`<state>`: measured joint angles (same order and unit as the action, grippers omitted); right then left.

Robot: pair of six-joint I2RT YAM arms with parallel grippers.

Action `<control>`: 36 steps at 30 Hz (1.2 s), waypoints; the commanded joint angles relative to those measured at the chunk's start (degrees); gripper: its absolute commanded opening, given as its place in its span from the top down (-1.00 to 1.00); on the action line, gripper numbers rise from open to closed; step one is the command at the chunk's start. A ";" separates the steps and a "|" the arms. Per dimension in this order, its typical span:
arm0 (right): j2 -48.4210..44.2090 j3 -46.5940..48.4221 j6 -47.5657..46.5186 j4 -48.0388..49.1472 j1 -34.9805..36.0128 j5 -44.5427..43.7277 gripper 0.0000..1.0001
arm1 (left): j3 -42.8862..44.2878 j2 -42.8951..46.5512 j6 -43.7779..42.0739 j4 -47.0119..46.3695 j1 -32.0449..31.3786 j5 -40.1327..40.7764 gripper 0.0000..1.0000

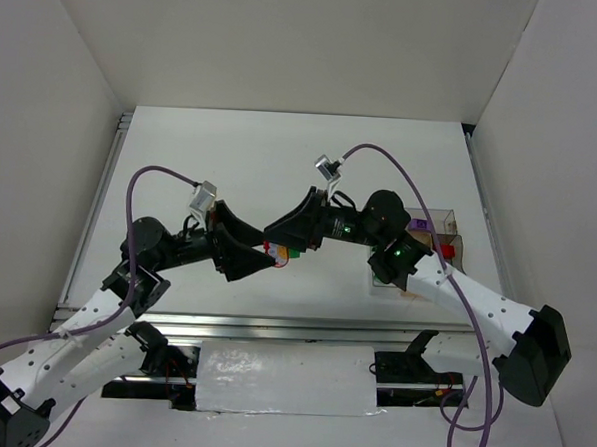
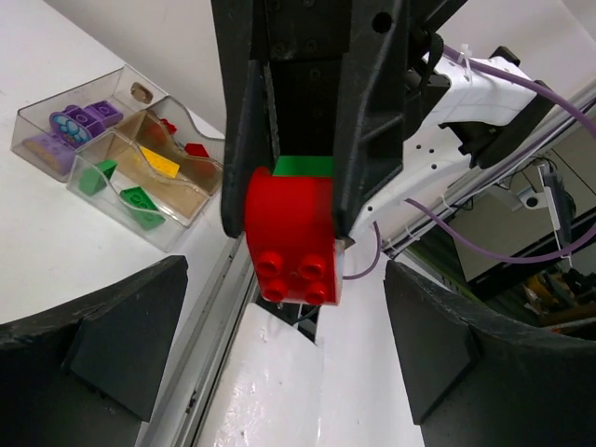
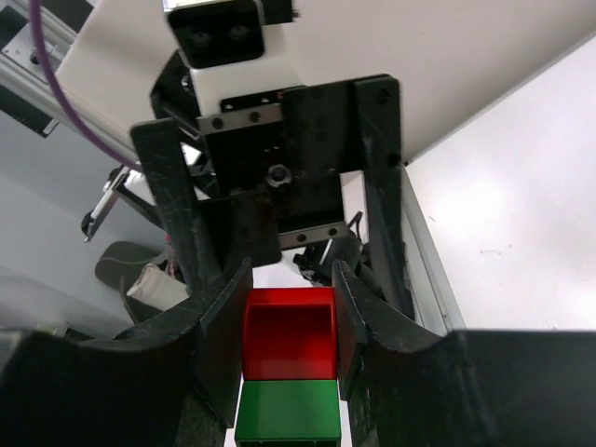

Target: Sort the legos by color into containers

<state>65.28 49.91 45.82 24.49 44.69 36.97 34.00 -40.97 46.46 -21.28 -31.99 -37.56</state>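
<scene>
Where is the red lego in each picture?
Top external: the red lego is a tiny spot in the middle, where the two arms meet.
Left wrist: the red lego is in the centre, studs facing us, pinched by the right hand.
Right wrist: the red lego is at bottom centre, hollow side facing us.
Shared landmark: the green lego right against it in every view.

We see a robotics lab test cell; a white table is boxed in by plain white panels on three sides, with an aluminium rail along its near edge. Two white-and-black robot arms stand there, trailing purple cables; metal framing shows beyond in the left wrist view.
</scene>
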 commanded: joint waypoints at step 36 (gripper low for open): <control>-8.85 -7.72 -7.42 2.57 -4.35 8.55 -0.79 | 2.92 4.58 -5.15 2.47 -0.71 -2.69 1.00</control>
<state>55.61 42.68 38.92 25.65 39.99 43.72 35.38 -37.04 40.91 -13.17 -32.56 -37.71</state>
